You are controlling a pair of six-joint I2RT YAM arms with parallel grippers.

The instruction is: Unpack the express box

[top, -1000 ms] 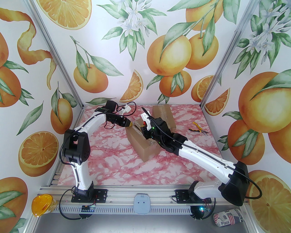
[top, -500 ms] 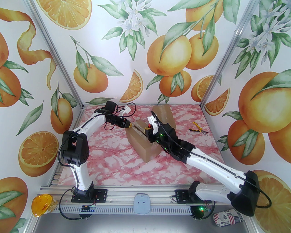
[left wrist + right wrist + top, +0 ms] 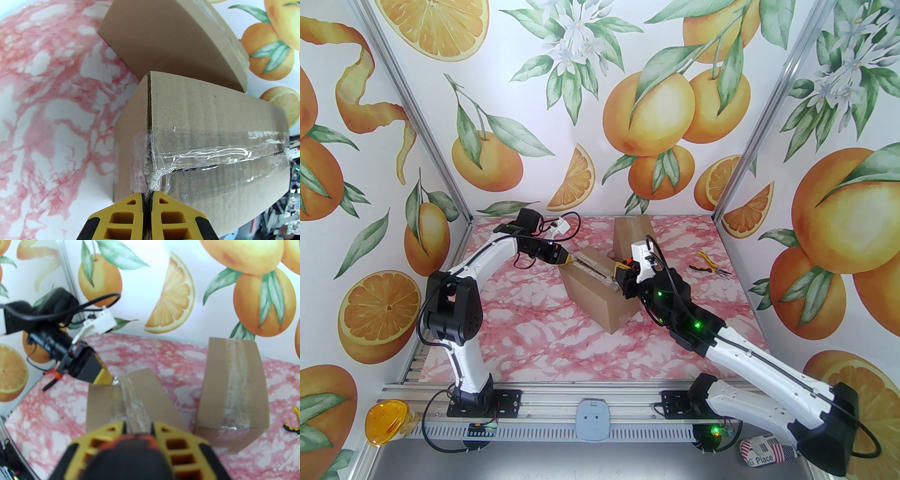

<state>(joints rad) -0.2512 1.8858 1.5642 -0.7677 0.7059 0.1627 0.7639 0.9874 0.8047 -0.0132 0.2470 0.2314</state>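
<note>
Pink-marbled table (image 3: pixel 534 337): left gripper (image 3: pixel 147 193), jaws clenched, is pinching the tape (image 3: pixel 211 154) end on the express box (image 3: pixel 600 300) just ahead of them. Right gripper (image 3: pixel 138 425) is clasping a dark tool (image 3: pixel 131 458) over the seam. Slitting the tape is seemingly almost done, calling for a steady backward pull.

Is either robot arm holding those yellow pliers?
No: the pliers lie loose on the pink table, with nothing gripping them.

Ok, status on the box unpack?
Left gripper shut on tape end at box corner. Right gripper holds dark blurred tool at seam's near end. Flaps closed. Second box close behind.
</note>
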